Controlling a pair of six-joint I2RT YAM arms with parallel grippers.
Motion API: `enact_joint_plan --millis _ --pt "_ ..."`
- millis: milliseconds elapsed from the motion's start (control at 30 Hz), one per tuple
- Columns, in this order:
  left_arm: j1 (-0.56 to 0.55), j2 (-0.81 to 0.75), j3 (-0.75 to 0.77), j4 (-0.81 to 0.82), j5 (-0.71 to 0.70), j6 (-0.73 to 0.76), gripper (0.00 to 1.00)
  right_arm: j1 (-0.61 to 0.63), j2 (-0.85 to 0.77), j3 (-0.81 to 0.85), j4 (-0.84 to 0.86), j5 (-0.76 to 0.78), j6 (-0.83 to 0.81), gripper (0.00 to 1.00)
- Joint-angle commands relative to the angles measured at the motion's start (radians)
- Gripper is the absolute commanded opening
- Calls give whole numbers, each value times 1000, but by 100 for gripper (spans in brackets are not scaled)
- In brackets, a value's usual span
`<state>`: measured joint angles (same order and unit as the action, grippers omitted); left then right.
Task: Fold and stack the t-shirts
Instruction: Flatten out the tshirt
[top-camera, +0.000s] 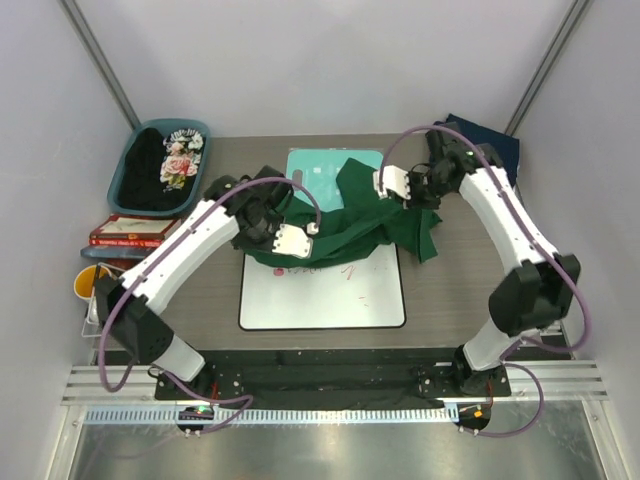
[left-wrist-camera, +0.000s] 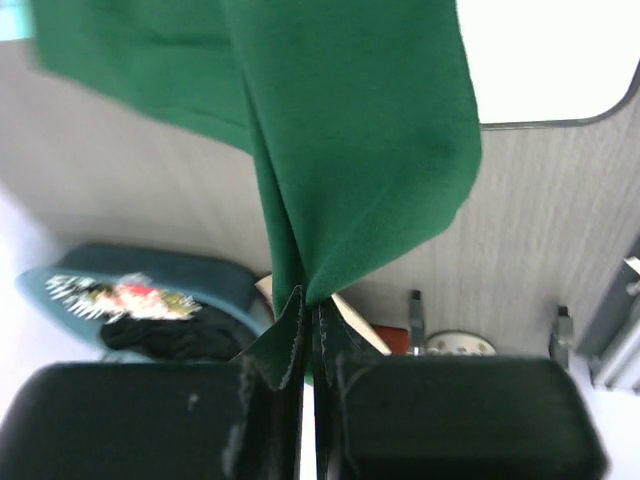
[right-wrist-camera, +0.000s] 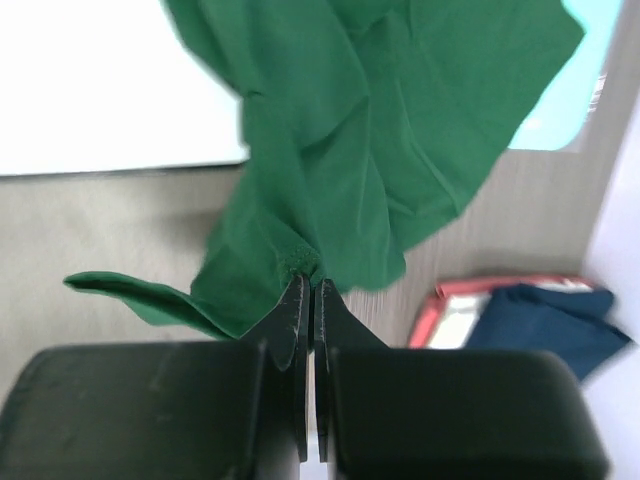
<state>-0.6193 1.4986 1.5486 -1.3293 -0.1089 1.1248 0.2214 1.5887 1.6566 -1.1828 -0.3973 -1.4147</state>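
So, both my left pincer (left-wrist-camera: 308, 305) and right pincer (right-wrist-camera: 308, 285) are clamped tight on the green t-shirt (top-camera: 365, 215), bunched over the whiteboard (top-camera: 320, 295). I'd pull apart evenly so it spreads flat.

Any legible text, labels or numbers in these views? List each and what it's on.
No text reads clearly.
On the whiteboard: red handwriting near its far edge, partly under the green t-shirt; too small to read.
On the red book at the left of the top view: pale marks along its side, too blurred to read.
Wrist views: no text visible.
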Motion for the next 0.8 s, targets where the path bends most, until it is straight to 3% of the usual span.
enact_joint_plan --millis 0,133,200,267,300,400,633,767 --pt "3 72 8 -134 -38 12 0 3 121 -49 330 20 91 1" --pt "0 114 33 -127 -12 7 0 15 212 -20 545 77 135 4" --pt "1 126 27 -114 -11 4 0 27 237 -24 610 138 155 35" --pt "1 130 13 -104 -14 -2 0 44 254 -55 728 242 189 56" --pt "1 133 7 -102 -14 -6 0 47 255 -67 761 274 218 60" --pt "1 135 -13 -91 -11 -25 0 41 241 -84 772 328 258 64" --pt "0 127 -58 -62 -12 -34 0 -10 178 -100 418 250 333 68" --pt "0 147 -47 -62 -15 -36 0 -39 148 -149 344 193 423 68"
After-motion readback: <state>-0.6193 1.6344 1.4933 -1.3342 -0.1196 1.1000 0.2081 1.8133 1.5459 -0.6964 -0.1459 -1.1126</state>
